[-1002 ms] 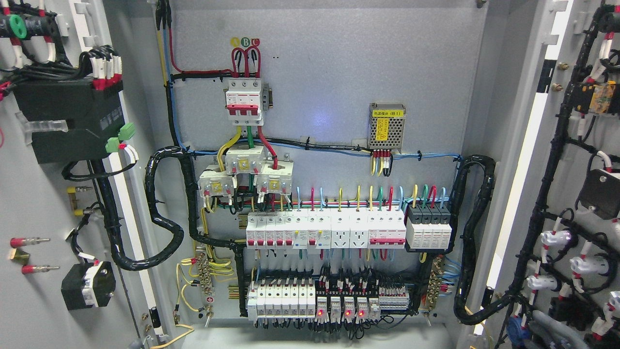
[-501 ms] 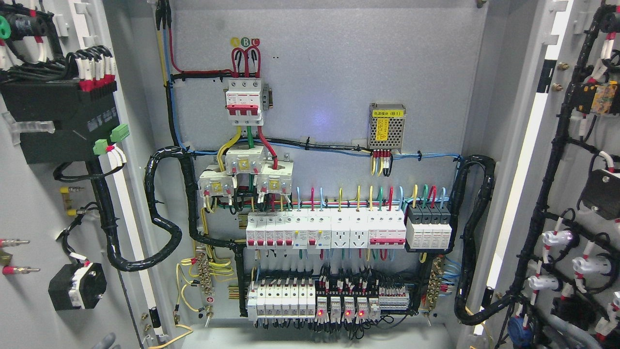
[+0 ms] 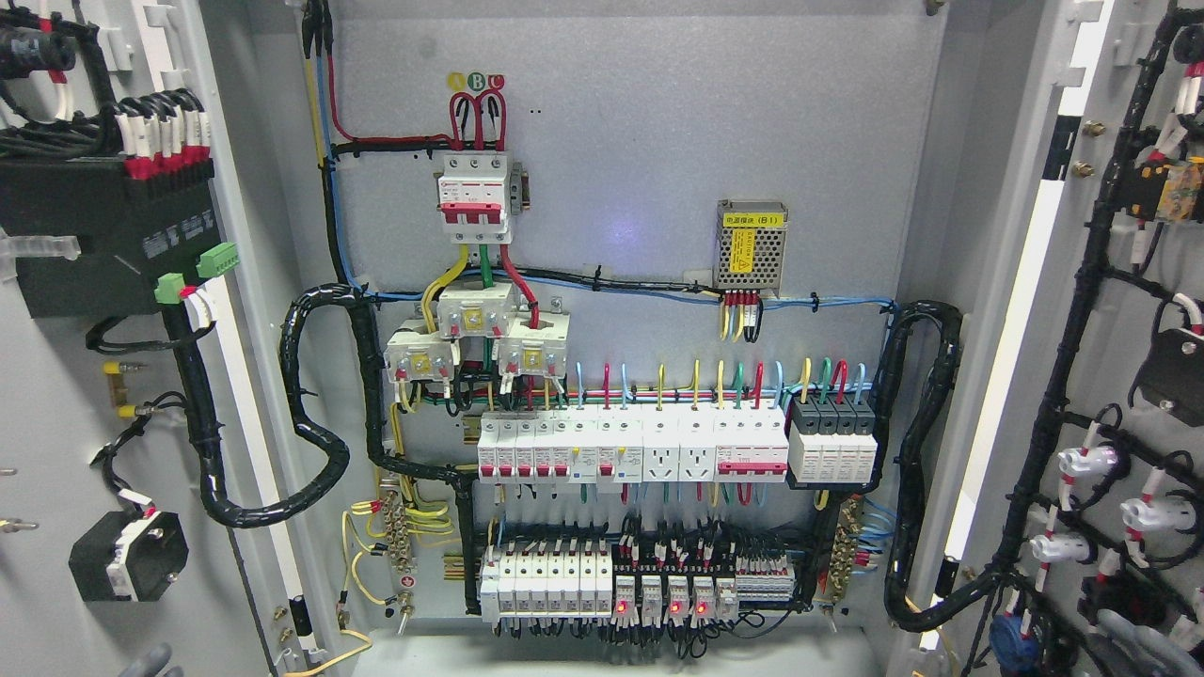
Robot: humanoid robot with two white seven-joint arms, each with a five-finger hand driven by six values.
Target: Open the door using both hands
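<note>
Grey left door [image 3: 56,395] is swinging further outward, its black module [image 3: 113,230] sliding left; the right door [image 3: 1129,376] is widening too. Cabinet interior [image 3: 630,282] fully exposed. Both my hands are set fully open.

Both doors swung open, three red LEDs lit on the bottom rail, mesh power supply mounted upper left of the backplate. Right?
Not quite: in the head view the mesh power supply sits upper right of the backplate. Left door and right door are open, and three red LEDs are lit.

Cabinet interior exposed; left door [image 3: 56,395] and right door [image 3: 1129,282] swung wide, wiring-laden.
</note>
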